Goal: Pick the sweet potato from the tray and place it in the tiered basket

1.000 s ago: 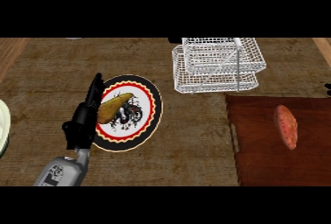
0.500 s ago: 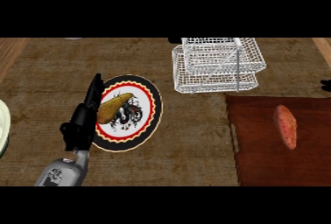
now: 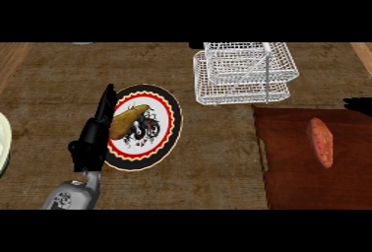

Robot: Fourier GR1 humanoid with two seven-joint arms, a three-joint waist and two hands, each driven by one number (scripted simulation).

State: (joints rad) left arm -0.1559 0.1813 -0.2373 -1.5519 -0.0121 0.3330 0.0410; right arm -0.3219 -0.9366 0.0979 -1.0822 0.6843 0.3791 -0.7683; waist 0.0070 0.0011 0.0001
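Note:
The orange-red sweet potato lies lengthwise on the dark red-brown tray at the right. Behind the tray's far left corner stands the white wire tiered basket, apart from the potato. My left hand comes in from the lower left, open, its straight fingers lying along the left rim of a patterned plate. Only a small black part of my right hand shows, at the right edge just beyond the tray's far side. It holds nothing that I can see.
A round plate with a black rim and red-and-white pattern sits left of centre and carries a yellow-brown vegetable. A pale object pokes in at the left edge. A wooden counter top lies beneath everything.
The black part of my right hand has come slightly further into view at the right edge. My left hand, the sweet potato and the plate have stayed put.

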